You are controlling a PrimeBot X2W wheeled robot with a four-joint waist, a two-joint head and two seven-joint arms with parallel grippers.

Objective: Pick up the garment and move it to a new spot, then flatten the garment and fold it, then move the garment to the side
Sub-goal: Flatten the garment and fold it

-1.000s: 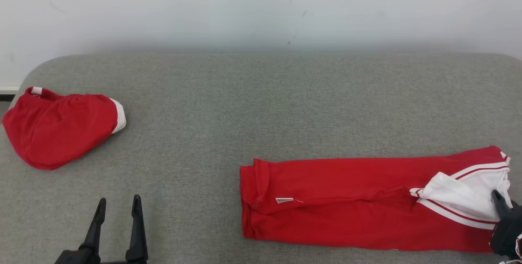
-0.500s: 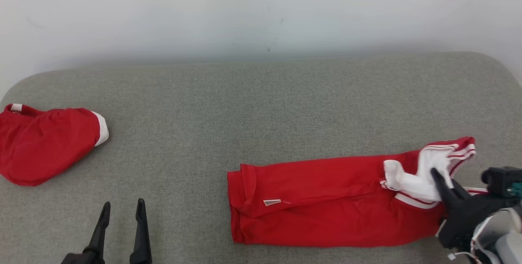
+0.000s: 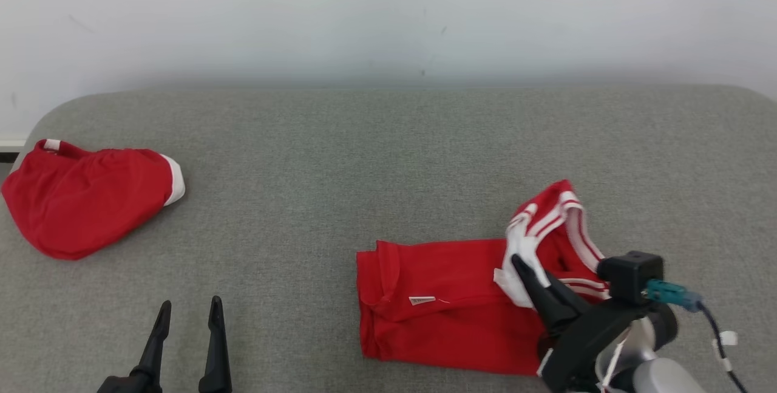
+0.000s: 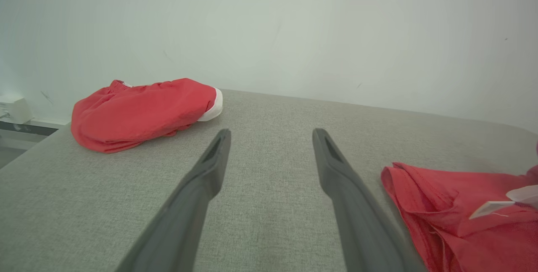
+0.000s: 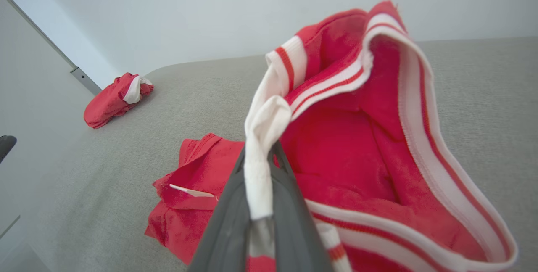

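While the red garment (image 3: 443, 302) lay on the near right part of the grey padded surface (image 3: 364, 156), its white-banded end was held pinched between the closed fingers of the right gripper (image 3: 523, 266). That end was lifted clear of the surface and arched up and over toward the rest of the cloth. The other end was seen lying flat in folded layers, with a small white label (image 3: 423, 300) showing on top near its left edge. In the right wrist view the white band was seen clamped between the two dark fingers, and red-and-white striped trim was seen curving around the raised opening. The left gripper (image 3: 190, 303) was held at the near left, its fingers spread apart with nothing between them, well apart from the garment. A second red garment (image 3: 85, 198) with a white cuff was seen bunched at the far left edge of the surface, well apart from both grippers. A plain pale wall (image 3: 388, 16) was seen behind the surface
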